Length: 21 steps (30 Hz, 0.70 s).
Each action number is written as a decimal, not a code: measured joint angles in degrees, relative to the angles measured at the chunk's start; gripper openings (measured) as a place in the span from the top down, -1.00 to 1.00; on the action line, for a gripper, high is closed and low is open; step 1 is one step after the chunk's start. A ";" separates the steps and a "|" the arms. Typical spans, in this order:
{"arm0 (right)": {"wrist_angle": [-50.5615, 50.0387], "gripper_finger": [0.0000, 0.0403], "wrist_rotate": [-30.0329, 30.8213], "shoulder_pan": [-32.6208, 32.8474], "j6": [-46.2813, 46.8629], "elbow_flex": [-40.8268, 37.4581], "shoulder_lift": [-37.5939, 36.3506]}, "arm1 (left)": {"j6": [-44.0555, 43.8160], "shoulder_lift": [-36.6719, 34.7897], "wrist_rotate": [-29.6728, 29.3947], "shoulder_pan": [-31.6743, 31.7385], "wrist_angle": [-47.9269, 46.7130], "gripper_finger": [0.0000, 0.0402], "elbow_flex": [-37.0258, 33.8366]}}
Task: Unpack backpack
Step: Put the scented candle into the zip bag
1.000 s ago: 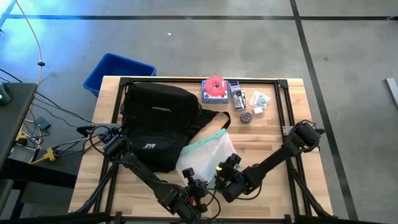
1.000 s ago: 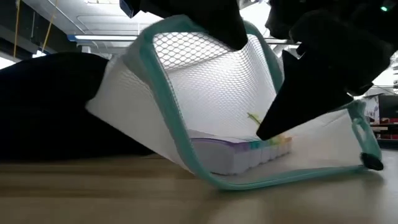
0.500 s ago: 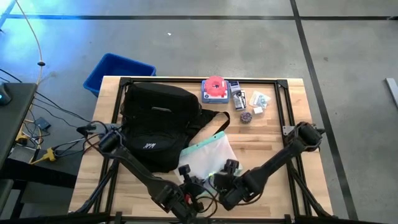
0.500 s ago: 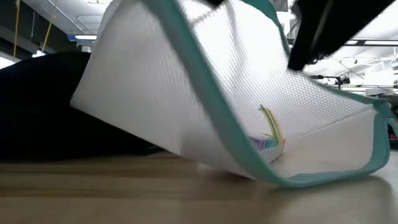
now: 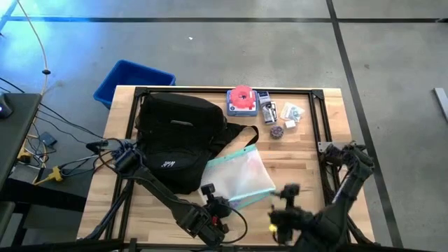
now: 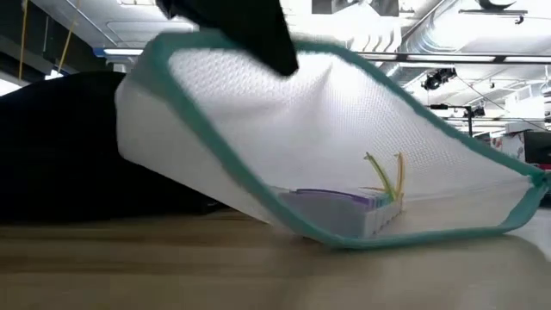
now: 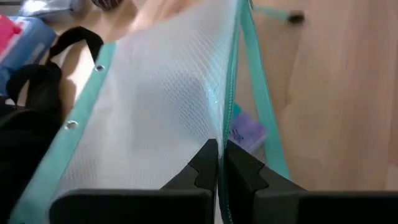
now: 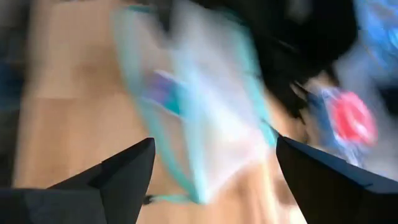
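My left hand [image 7: 217,165] pinches 1 mesh pouch [image 5: 238,176], backpack [image 5: 175,140] just beside; right hand [image 5: 283,208] open, apart.

text: none legible | backpack [image 5: 175,136]: small white logo, unreadable

**Left hand pinched shut, right hand spread wide**

The left arm reaches from the left side along the near edge of the bench, its hand [image 5: 212,204] low with both fingers [image 7: 205,167] pressed together. The right arm folds back at the near right corner, its hand [image 5: 283,208] blurred, fingers standing far apart and holding nothing.
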 joint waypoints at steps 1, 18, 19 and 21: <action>2.30 -0.59 -1.94 -1.43 -2.56 -2.38 -1.66 | 0.03 0.14 0.69 0.18 0.01 1.00 0.00; 19.61 -0.59 -26.15 -59.45 -36.57 -51.36 -29.59 | 5.66 0.16 5.49 0.73 -1.10 1.00 0.02; 21.13 -0.59 -26.46 -62.37 -38.23 -52.32 -30.06 | 5.90 0.16 5.85 0.82 -1.11 1.00 0.02; 23.41 -0.59 -28.76 -67.42 -42.62 -53.54 -30.57 | 6.54 0.18 6.09 1.03 -1.10 1.00 0.02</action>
